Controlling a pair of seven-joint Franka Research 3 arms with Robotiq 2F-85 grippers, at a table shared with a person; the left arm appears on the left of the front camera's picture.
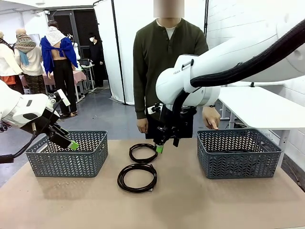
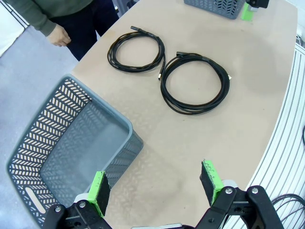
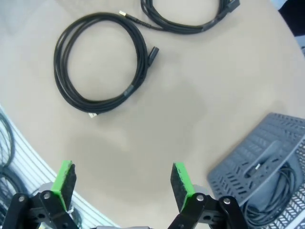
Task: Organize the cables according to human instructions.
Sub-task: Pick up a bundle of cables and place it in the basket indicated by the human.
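At the left of the front view, the left gripper (image 2: 153, 179) hangs at the rim of the left basket (image 1: 66, 160), a grey lattice one. In its wrist view its green pads stand wide apart with nothing between them. One pad overlaps the basket's corner and the other is over bare surface (image 1: 190, 200).

In the middle of the frame two cables lie flat as coiled black loops, touching or nearly so. The far cable (image 1: 143, 153) is the smaller-looking loop, and the near cable (image 1: 137, 177) lies just in front of it.

The right gripper (image 3: 122, 171) hangs just right of the far cable, well above the surface. Its jaws are spread wide and hold nothing.

Behind it, at the far edge, stands the person (image 1: 167, 57) in a dark olive shirt. One hand (image 1: 211, 118) is lowered, with a finger extended just above the far rim of the right basket (image 1: 238, 164).

In the lower right of the right wrist view, that basket holds a third cable (image 3: 286, 186), also a black cord.
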